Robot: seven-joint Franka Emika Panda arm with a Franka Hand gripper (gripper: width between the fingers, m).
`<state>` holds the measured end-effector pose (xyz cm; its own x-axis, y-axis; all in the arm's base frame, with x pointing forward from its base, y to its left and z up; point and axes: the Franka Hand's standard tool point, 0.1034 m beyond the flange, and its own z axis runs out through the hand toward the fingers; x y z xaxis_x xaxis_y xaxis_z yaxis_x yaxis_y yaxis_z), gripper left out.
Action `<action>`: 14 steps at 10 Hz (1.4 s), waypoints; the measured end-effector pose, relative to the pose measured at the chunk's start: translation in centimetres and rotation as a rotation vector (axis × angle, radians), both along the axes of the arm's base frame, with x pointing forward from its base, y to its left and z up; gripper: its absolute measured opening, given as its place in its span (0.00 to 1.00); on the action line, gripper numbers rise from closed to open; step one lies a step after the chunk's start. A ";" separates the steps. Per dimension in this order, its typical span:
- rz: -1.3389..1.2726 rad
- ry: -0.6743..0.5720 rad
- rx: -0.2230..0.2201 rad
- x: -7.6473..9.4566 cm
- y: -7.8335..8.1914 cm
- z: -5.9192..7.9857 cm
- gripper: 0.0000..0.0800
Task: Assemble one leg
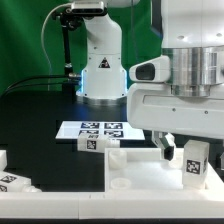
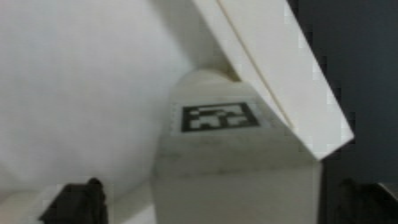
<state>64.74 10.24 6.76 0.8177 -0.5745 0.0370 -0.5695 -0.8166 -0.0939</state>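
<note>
A leg (image 1: pixel 194 160) stands by the open gripper (image 1: pixel 178 150), on the exterior view's right, on the tabletop (image 1: pixel 135 180). It should be kept straight up and turned slowly, so it is not jammed crooked.
</note>
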 end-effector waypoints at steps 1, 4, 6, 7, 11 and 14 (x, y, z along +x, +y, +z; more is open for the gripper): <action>-0.041 0.002 0.005 0.0 0.0 0.0 0.66; -0.274 0.017 0.023 -0.1 -0.1 -0.1 0.35; -0.510 0.029 0.017 -0.3 -0.1 -0.1 0.36; -0.670 0.045 0.024 -0.4 -0.2 -0.1 0.36; -1.357 0.106 0.161 -1.0 -0.4 -0.2 0.36; -1.362 0.105 0.160 -1.0 -0.3 -0.3 0.36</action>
<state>63.73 9.91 6.51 -0.3951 -0.9092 -0.1314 -0.9142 0.4032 -0.0404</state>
